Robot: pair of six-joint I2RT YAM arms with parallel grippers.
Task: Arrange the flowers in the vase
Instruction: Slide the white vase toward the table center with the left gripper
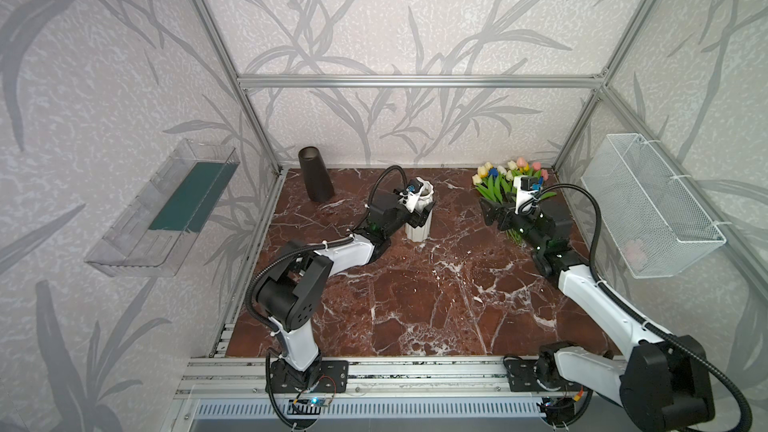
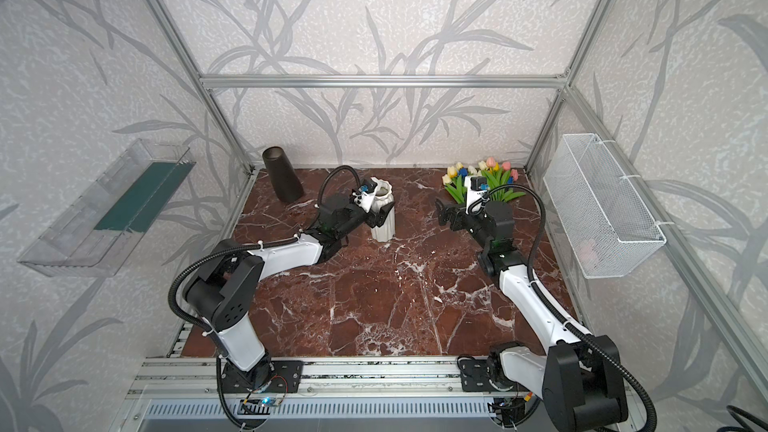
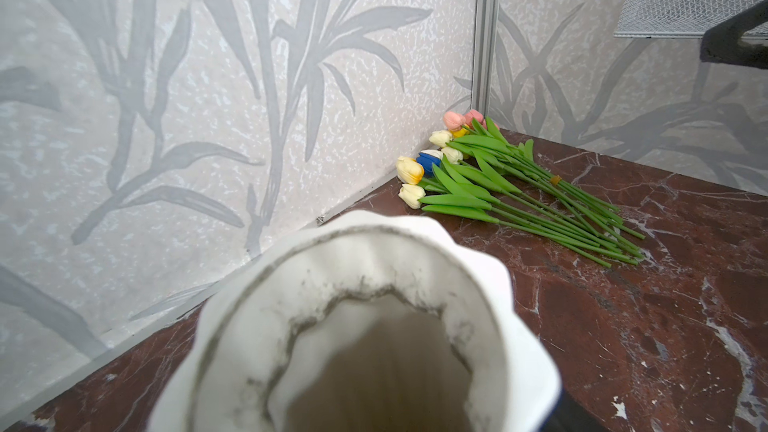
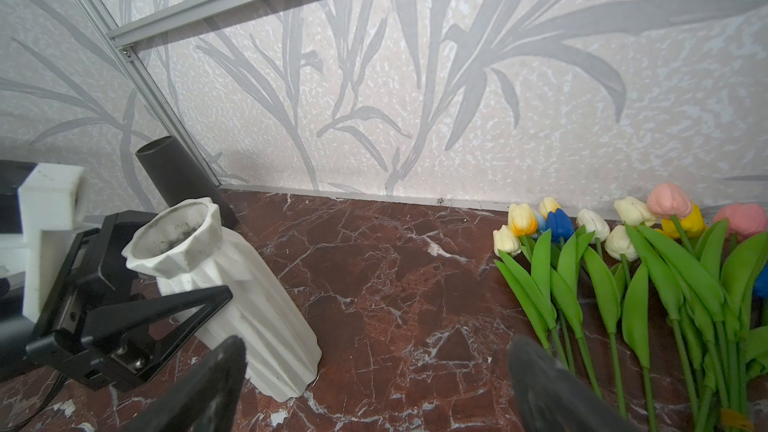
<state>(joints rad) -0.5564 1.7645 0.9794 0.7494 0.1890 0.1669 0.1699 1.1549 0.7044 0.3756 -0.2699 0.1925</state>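
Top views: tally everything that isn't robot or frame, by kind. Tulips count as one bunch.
Vases: 2, the white ribbed vase and the black cone vase
Tulip bunch: 1
White wire basket: 1
Clear plastic tray: 1
Total: 5

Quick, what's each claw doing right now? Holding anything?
Left gripper: jaws straddle the white vase; whether they grip it cannot be told.
Right gripper: open, empty, near the flowers.

No legible text, no labels, no numbers
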